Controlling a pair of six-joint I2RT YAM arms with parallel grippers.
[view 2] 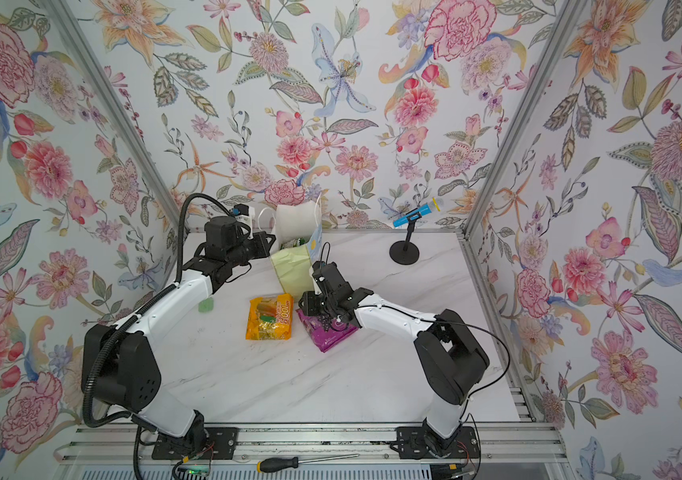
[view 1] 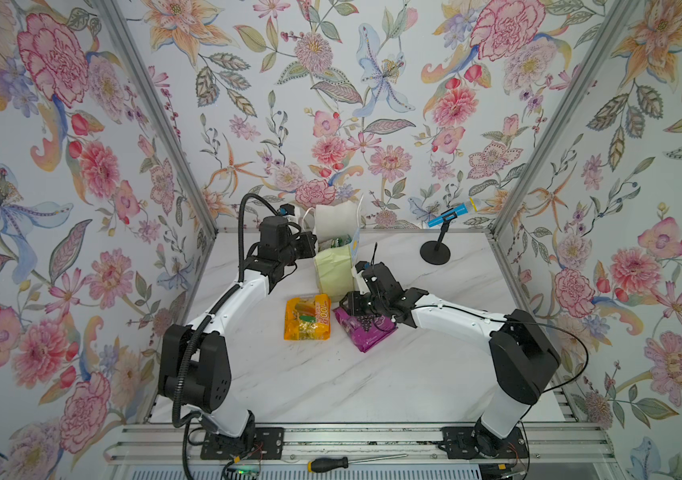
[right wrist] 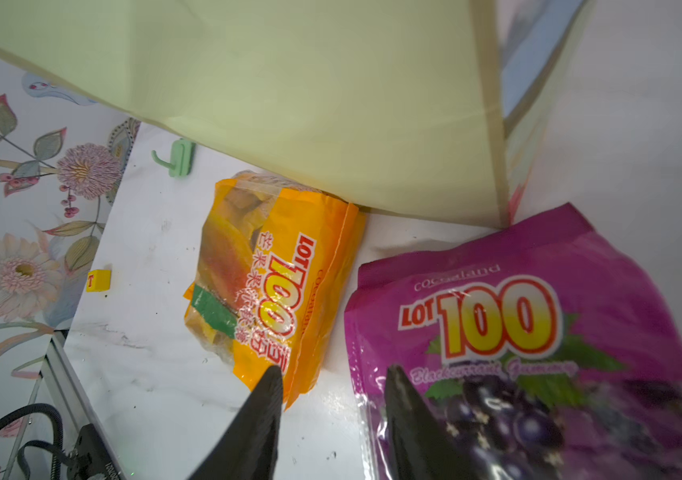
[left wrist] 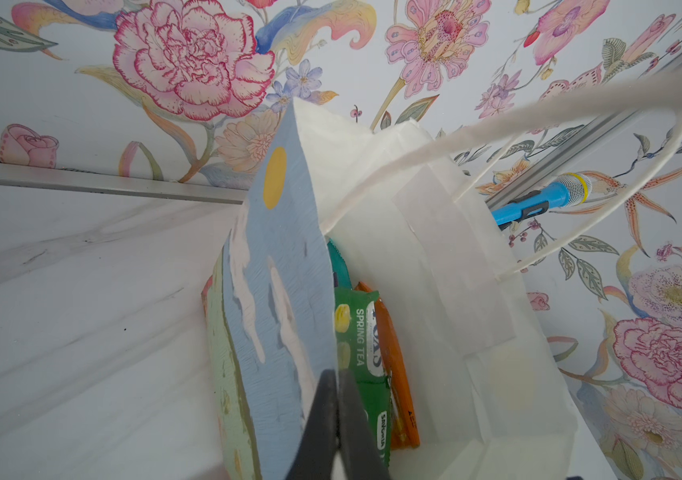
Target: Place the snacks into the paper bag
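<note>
Pale green bag, white inside, by the worktop's back edge; left gripper pinches its blue wall. Inner packets mostly hidden. Right gripper spread over purple packet.

One paper bag: pale yellow-green, white inside, blue print on one face; stood up, mouth open. Inside, on edge, are seen a green "Spring Tea" packet, an orange packet and a teal packet. An orange-yellow packet and a purple grape packet are laid flat side by side at the bag's foot.
</note>
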